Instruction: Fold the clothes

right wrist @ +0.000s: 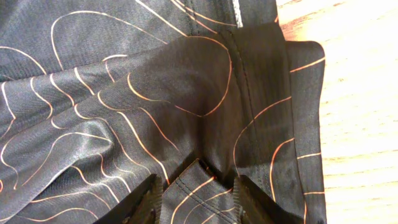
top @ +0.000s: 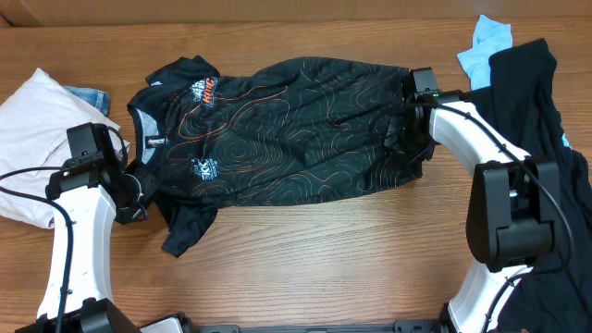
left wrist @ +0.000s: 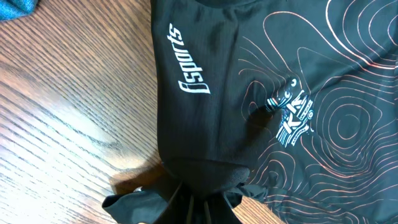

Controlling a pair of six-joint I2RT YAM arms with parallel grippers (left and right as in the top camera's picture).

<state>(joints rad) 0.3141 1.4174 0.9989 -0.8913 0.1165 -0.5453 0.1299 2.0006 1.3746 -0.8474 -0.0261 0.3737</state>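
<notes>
The black jersey shirt [top: 296,120] lies spread mid-table. Left gripper [left wrist: 193,204]: fingers buried in gathered cloth, clamped on its near-left edge. Right gripper [right wrist: 198,194]: part open, at the right hem fold. Four further garments, each cropped or overlapped: white garment [top: 37,120], denim piece [top: 88,95], light-blue garment [top: 486,46], black garment [top: 532,102].

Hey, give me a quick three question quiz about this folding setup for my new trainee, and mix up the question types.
1. True or false: the white garment lies at the robot's right.
2. The right tool is open at the black jersey's: A collar, B hem, C sleeve.
3. Fill in: the white lettering on the jersey reads ____.
Key: 1 false; 2 B; 3 fsports.
</notes>
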